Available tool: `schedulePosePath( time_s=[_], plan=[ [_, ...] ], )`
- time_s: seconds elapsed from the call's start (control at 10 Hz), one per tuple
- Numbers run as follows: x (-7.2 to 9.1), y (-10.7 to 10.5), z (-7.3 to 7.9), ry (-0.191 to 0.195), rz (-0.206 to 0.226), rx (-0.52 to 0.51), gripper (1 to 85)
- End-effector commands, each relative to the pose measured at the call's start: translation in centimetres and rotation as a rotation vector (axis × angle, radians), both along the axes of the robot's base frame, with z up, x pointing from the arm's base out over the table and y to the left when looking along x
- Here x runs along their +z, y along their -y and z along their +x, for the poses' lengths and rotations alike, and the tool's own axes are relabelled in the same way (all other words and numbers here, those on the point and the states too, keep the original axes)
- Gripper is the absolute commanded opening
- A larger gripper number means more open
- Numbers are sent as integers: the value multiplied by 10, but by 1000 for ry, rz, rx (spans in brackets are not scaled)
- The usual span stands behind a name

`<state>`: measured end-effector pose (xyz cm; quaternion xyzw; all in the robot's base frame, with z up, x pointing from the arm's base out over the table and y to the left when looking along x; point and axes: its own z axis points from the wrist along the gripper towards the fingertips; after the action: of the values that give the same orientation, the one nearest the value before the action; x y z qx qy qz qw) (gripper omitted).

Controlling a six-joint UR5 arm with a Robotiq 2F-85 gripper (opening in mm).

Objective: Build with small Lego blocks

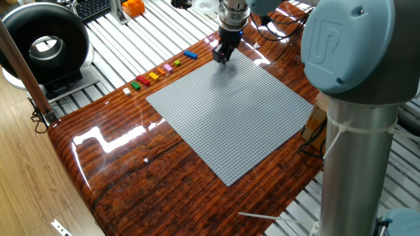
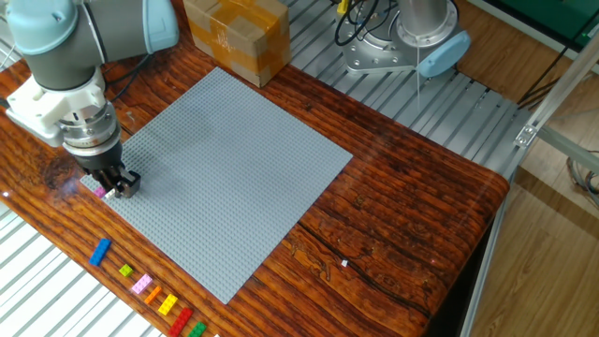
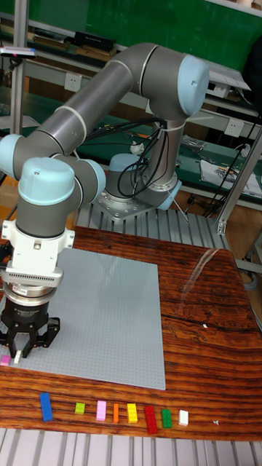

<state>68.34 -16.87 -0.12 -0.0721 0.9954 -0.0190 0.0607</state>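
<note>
The small Lego blocks lie in a row on the wooden table beside the grey baseplate [image 1: 230,111] [image 2: 225,159] [image 3: 109,313]: a blue one [image 1: 189,54] [image 2: 99,251] [image 3: 46,406], then green, pink, orange, yellow [image 3: 132,413], red, green and white [image 3: 183,417]. A pink block [image 2: 99,192] [image 3: 6,359] sits at the baseplate's corner. My gripper [image 1: 220,58] [image 2: 120,185] [image 3: 28,348] points straight down right beside it, tips at the plate. A small white piece shows at the fingertips. Whether the fingers hold it I cannot tell.
A cardboard box [image 2: 236,33] stands off the baseplate's far corner. A black ring-shaped device [image 1: 44,42] and an orange object [image 1: 133,7] sit on the slatted bench. The arm's base [image 2: 402,37] is behind the table. A tiny white scrap [image 2: 344,263] lies on the wood.
</note>
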Motion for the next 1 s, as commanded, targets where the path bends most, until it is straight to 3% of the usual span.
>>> schedulePosePath(
  time_s=[0.0, 0.9],
  plan=[
    [2, 1, -3, -12, 4, -8, 303],
    [10, 2, -12, -56, -3, -42, 327]
  ],
)
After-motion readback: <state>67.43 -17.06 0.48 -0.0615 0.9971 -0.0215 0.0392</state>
